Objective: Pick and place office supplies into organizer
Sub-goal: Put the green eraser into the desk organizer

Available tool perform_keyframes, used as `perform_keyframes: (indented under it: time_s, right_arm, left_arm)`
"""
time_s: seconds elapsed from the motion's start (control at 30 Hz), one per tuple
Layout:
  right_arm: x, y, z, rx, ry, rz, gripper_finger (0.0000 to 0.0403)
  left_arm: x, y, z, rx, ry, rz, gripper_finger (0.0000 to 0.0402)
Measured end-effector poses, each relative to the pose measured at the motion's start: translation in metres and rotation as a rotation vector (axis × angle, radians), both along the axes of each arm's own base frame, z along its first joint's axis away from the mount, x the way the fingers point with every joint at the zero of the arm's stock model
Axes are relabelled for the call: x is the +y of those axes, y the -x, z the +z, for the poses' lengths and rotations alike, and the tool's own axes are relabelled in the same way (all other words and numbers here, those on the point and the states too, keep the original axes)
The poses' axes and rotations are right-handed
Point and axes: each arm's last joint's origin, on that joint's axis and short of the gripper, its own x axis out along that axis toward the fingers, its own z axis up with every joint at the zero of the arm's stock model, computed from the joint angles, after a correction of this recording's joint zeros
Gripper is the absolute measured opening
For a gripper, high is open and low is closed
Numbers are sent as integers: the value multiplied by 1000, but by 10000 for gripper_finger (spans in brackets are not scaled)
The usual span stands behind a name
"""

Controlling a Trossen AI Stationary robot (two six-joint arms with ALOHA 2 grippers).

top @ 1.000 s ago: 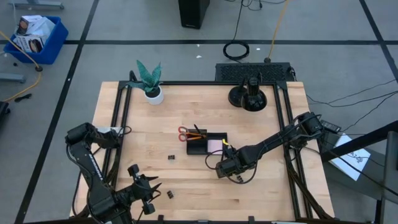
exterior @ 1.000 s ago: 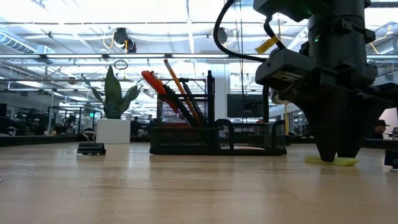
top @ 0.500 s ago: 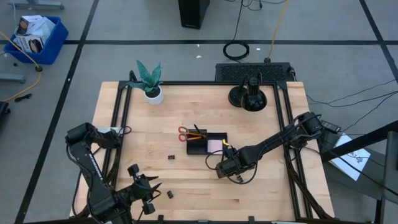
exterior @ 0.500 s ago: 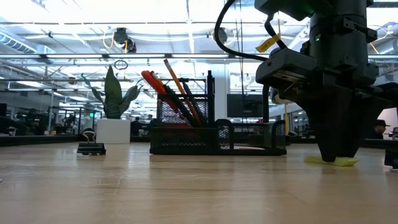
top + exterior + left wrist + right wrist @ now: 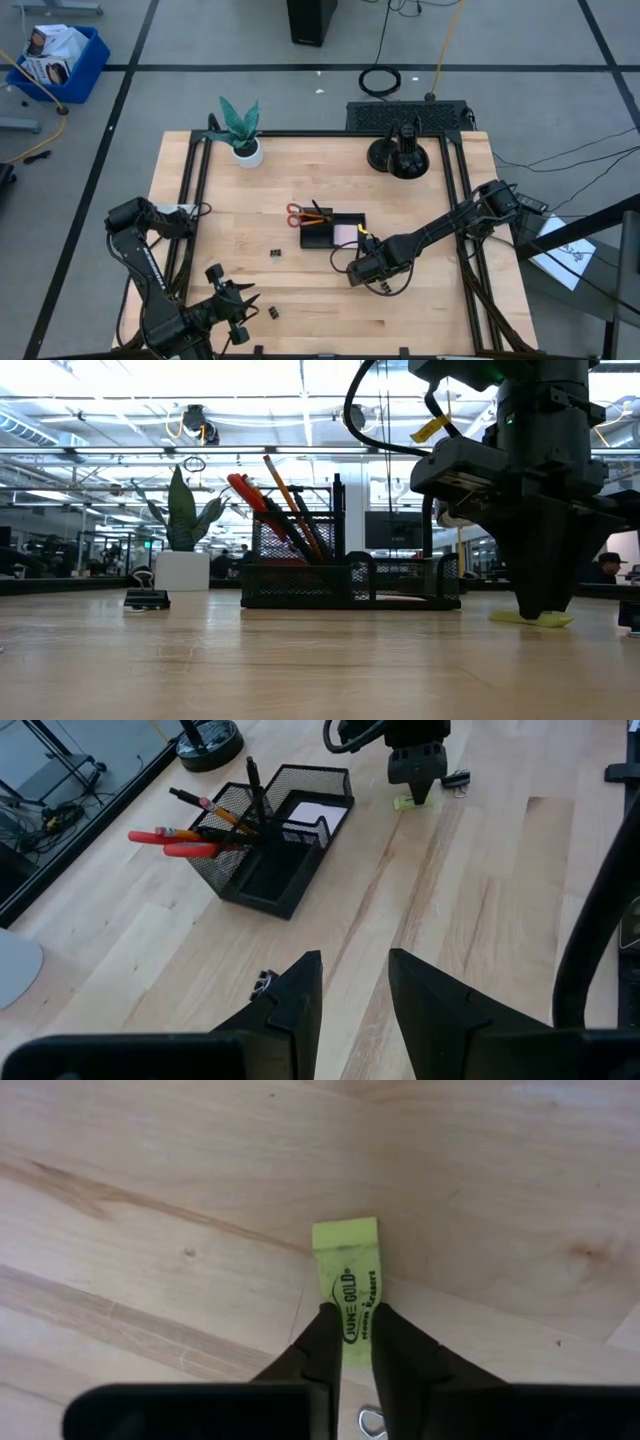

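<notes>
Lying flat on the pale wooden table (image 5: 230, 215), the small yellow-green eraser (image 5: 347, 1260) sits just beside my black mesh organizer (image 5: 333, 232). I see the right gripper (image 5: 349, 1342) pinching it between narrow jaws. My left gripper (image 5: 352, 985) waits near the table's front edge, jaws parted, empty.

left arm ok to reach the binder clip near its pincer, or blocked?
Probably yes. The left pincer is open, and the binder clip lies on bare table beside it with nothing between them.
</notes>
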Motion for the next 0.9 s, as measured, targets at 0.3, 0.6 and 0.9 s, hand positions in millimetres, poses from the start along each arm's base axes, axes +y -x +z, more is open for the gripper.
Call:
perform_keyframes:
  time_s: [0.3,0.6,0.9]
  right_arm:
    - [0,0,0,3,0,0,20]
    - [0,0,0,6,0,-1,16]
    - [0,1,0,11,3,9,0]
  left_arm:
    - [0,0,0,0,0,0,124]
    - [0,0,0,0,0,0,124]
    - [0,0,0,0,1,0,124]
